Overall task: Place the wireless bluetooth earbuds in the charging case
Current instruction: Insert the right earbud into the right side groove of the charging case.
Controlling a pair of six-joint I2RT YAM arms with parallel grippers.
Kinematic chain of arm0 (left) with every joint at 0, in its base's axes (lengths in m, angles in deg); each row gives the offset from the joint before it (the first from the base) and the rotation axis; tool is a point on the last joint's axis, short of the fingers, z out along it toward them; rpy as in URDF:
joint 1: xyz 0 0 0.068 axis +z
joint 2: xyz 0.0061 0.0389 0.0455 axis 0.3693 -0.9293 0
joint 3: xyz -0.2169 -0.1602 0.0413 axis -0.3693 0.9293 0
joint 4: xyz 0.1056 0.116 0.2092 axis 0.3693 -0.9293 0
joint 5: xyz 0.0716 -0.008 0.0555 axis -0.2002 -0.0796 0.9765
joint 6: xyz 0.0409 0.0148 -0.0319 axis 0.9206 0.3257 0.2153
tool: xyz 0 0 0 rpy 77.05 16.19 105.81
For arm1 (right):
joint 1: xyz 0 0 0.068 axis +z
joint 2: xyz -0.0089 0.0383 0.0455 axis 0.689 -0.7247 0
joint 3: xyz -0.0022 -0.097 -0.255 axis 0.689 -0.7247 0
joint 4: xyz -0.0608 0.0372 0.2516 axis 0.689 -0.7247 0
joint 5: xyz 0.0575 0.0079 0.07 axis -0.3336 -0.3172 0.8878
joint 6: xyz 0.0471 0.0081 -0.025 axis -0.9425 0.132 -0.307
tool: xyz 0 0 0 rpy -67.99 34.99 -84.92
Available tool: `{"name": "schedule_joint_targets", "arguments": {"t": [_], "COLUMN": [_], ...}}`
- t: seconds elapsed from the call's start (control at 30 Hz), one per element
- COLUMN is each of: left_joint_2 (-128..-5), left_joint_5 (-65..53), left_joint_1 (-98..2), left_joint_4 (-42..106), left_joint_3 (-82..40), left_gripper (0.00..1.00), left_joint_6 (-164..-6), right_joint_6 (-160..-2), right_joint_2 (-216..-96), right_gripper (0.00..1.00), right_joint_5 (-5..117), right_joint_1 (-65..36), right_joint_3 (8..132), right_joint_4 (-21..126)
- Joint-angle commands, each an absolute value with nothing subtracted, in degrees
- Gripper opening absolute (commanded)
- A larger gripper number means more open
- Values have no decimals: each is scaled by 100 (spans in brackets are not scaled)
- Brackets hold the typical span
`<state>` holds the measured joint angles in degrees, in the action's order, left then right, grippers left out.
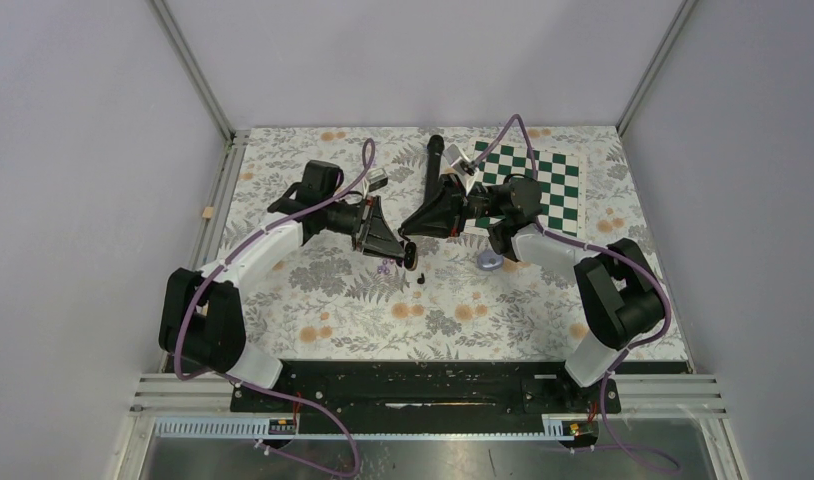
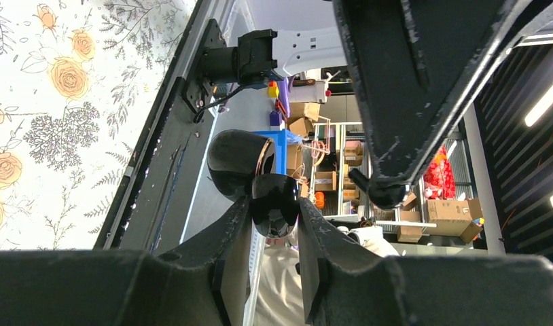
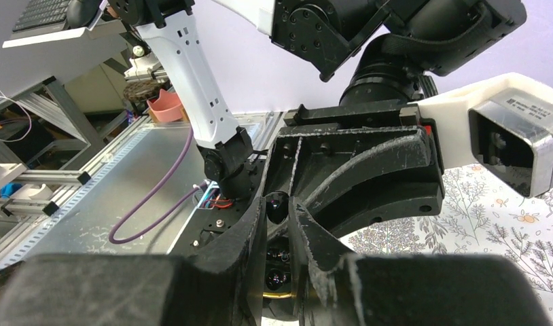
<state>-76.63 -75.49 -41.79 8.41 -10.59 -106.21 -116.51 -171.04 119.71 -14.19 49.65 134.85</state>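
Two sets of fingers meet tip to tip over the middle of the flowered counter (image 1: 323, 320). The left fingers (image 2: 306, 227) are clamped tight on a glossy black case (image 2: 274, 197), squeezing one rounded part of it from both sides. A second rounded black part with a coppery rim touches the first just beyond the tips.

The right fingers (image 3: 255, 227) stand nearly together, with only a slim gap between them. Dark, shiny surfaces show in that gap, but I cannot tell whether anything is pinched there. From the left wrist, the right tip hangs just beside the case, not touching it.

From above, the case sits between the two sets of tips. Pale purple rings (image 1: 384, 268) lie on the counter just on the near side of the left fingers; they are too small to count. A black earbud (image 1: 423, 279) lies near them, a little to the right, on the near side of the case.

A long black microphone (image 1: 435, 165) lies toward the far edge, beside a green and white checkerboard (image 1: 538, 185). A pale purple lump (image 1: 489, 262) rests on the counter near the checkerboard's near edge.
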Motion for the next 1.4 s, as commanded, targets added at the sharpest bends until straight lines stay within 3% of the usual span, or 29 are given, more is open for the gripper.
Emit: {"name": "schedule_joint_targets", "arguments": {"t": [0.0,0.4,1.37], "left_joint_2": [-7500,-7485,-7487], "left_joint_5": [-7830,-8453,-8500], "left_joint_1": [-4189,-4187,-4259], "left_joint_4": [943,1023,1007], "left_joint_3": [-1433,-1541,-1904], "left_gripper": [0,0,0], "left_joint_6": [-10755,-11037,-11270], "right_joint_6": [-11492,-11228,-11077], "right_joint_2": [-16880,-16805,-16728], "right_gripper": [0,0,0], "right_joint_5": [12171,12188,12357], "right_joint_1": [-1456,-1481,-1481], "right_joint_3": [5095,5185,5030], "right_joint_4": [13876,13881,13906]}}
